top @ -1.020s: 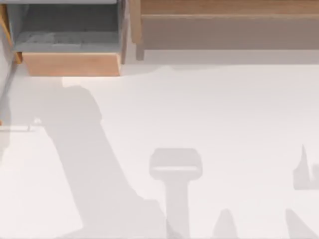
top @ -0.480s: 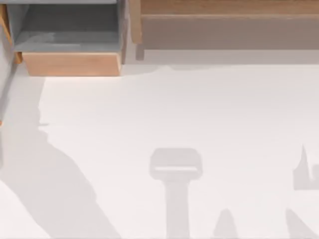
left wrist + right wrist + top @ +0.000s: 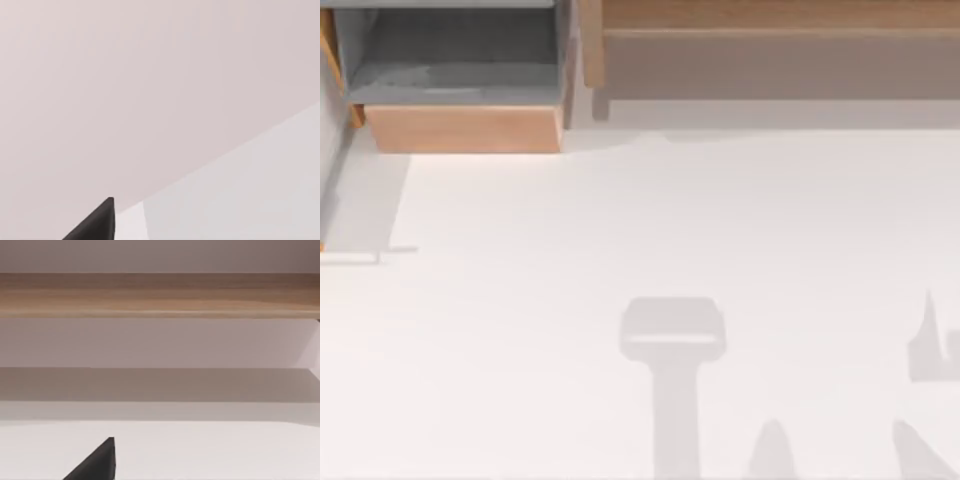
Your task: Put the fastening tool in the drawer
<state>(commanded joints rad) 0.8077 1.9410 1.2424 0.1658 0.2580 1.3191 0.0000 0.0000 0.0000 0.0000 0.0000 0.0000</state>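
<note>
Drawer (image 3: 465, 128) stands open at the table's (image 3: 720, 230) far left, interior partly cut off.

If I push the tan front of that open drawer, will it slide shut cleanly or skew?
Probably slides straight: the box-like drawer with grey inside and light tan wooden front panel stands pulled out between wooden side walls that should guide it. The flat panel looks rigid, unlikely to flex. An off-centre push might bind it.
</note>
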